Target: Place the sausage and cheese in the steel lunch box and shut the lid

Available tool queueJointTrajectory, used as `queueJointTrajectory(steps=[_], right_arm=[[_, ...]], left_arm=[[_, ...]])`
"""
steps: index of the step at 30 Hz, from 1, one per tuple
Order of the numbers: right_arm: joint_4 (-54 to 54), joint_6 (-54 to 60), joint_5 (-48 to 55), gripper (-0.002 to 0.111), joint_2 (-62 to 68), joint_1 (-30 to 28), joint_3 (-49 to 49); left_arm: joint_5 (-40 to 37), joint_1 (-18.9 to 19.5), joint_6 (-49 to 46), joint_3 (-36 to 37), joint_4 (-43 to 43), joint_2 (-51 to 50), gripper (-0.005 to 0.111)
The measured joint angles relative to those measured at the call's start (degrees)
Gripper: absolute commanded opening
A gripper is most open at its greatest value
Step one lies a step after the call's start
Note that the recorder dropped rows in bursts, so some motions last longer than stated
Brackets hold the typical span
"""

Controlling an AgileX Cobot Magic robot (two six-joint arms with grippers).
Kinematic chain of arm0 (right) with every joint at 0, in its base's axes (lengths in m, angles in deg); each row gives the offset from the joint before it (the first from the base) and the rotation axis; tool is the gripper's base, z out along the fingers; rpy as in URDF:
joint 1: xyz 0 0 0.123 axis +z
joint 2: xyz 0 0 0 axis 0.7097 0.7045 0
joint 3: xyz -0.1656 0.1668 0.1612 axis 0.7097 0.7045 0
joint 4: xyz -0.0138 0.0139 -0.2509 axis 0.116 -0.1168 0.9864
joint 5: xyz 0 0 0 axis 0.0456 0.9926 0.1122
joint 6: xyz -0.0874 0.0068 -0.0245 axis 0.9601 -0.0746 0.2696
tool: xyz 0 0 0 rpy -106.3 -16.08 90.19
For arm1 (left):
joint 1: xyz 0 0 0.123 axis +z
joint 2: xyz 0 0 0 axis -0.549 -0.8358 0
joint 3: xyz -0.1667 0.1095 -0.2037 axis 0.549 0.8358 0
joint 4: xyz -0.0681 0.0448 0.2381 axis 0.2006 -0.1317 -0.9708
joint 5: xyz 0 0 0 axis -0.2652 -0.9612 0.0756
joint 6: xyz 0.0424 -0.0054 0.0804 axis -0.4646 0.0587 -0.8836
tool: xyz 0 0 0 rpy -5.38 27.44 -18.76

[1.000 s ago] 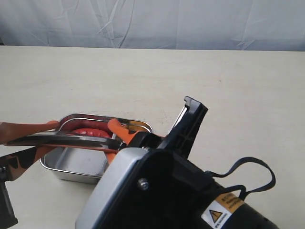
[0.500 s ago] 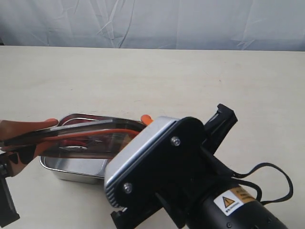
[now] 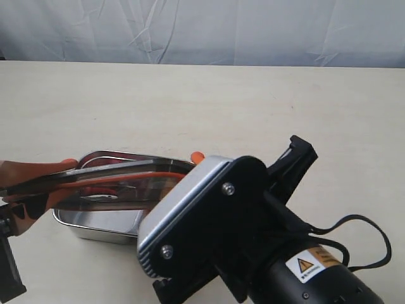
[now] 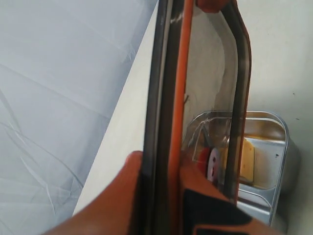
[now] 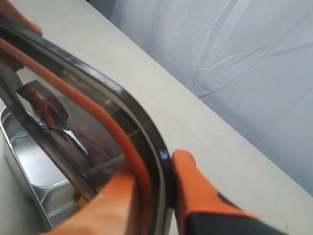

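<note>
Hovering over the shiny rectangular steel lunch box (image 3: pixel 95 223), the smoky orange-rimmed plastic lid (image 3: pixel 120 182) sits pinched in the left end effector (image 4: pixel 161 183) and the right end effector (image 5: pixel 155 188).

Right arm (image 3: pixel 253 240): black housing, rounded silver-edged plate (image 3: pixel 180 197), two screws (image 3: pixel 226 188). White label (image 3: pixel 314 261) with yellow warning triangle, orange strip. Thin black cable (image 3: pixel 364 218) loops behind. Left fingers (image 4: pixel 122 196), right fingers (image 5: pixel 195 181): orange, black patches near base.
</note>
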Motion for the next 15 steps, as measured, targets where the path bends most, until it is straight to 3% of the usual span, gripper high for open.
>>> queueJointTrajectory(steps=[3,5,6,7,8,9,10,15], right_arm=[[0.2,0.3,0.0,0.003,0.0,0.0,0.0],[0.5,0.4,-0.1,0.022,0.0,0.0,0.0],[0.6,0.4,-0.1,0.041,0.0,0.0,0.0],[-0.8,0.4,-1.5,0.049,-0.1,-0.1,0.0],[-2.7,0.3,-2.7,0.066,-0.3,-0.5,0.4],[-6.1,0.2,-4.9,0.071,-0.5,-1.3,1.0],[-7.0,0.2,-4.9,0.076,-0.6,-1.3,1.0],[-12.8,0.1,-1.7,0.076,-0.6,-1.3,1.0]], left_arm=[[0.0,0.0,0.0,0.0,0.0,0.0,0.0],[0.0,0.0,0.0,0.0,0.0,0.0,0.0],[-0.1,0.0,0.0,0.0,0.0,0.0,0.0],[-1.4,0.0,0.4,0.2,0.0,0.0,0.0],[-4.1,0.0,0.8,0.3,0.1,0.0,0.0],[-8.4,0.4,1.4,0.3,0.5,0.0,0.0],[-9.0,0.4,1.5,0.3,0.7,0.0,0.0],[-9.6,0.4,1.3,0.3,0.9,0.0,0.0]])
